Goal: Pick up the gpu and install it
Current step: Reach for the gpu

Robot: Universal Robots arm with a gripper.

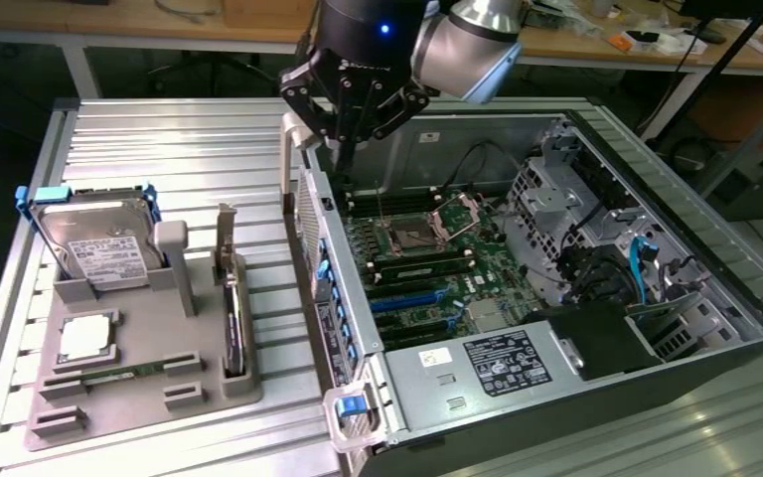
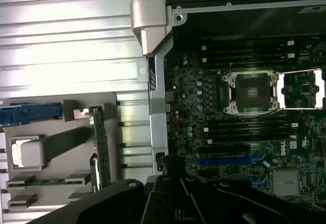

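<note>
1 silver-and-black arm [image 1: 472, 40] overhead, wrist [image 1: 355, 35] vertical, jaws straight downward.

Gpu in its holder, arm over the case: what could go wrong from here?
1. The pincer hangs over the case wall; a low swing toward the gpu might clip it.
2. The gpu stands on edge in a narrow slot of the gray holder; an off-centre grasp could tilt or jam it.
3. The open CPU socket lies near the blue slots; a drifting card could strike it.

gpu [image 1: 233, 323] [image 2: 102, 152]: slim dark card, standing on its long edge in a slot of the grey holder tray [image 1: 130, 393], silvery bracket upright at one end, untouched.
</note>
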